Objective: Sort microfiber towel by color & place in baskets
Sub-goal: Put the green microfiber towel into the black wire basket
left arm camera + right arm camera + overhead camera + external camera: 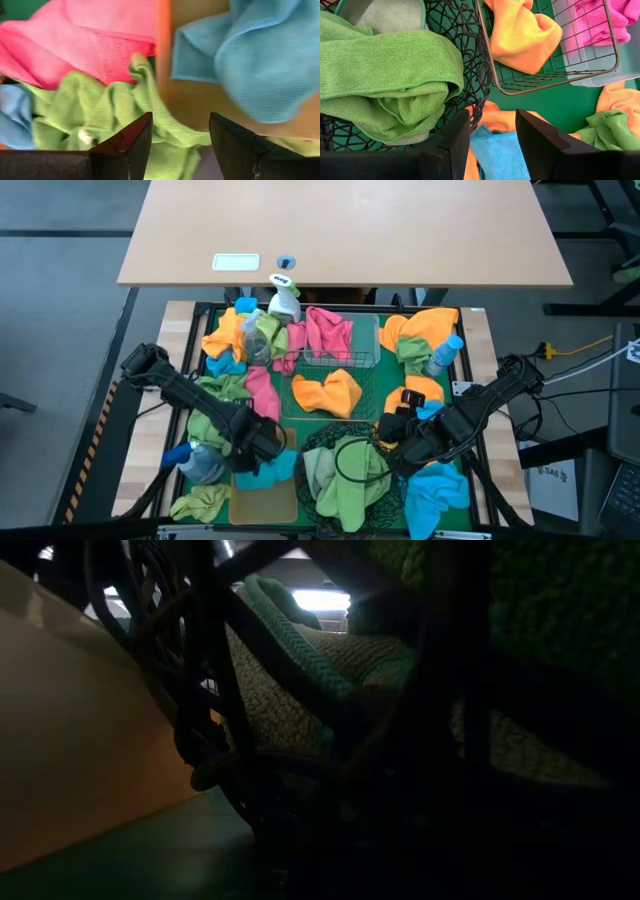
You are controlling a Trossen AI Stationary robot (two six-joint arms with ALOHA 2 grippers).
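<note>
My left gripper (262,442) (180,125) is open and empty at the near left, over the edge of the tan bin (265,502) (200,100). A blue towel (260,60) lies in that bin. A green towel (90,115) and a pink towel (75,45) lie beside it on the mat. My right gripper (395,442) (492,117) is open and empty beside the round black mesh basket (345,470) (465,45), which holds green towels (385,80). It is above a loose blue towel (495,155). A wire basket (540,80) holds an orange towel (520,35). A clear basket (335,340) holds pink towels.
Loose orange, green, blue and pink towels lie all over the green mat. A spray bottle stands at the far side (283,300), and other bottles lie at the right (445,352) and at the near left (200,460). The low view is filled by the mesh basket (300,740) and the tan bin (80,740).
</note>
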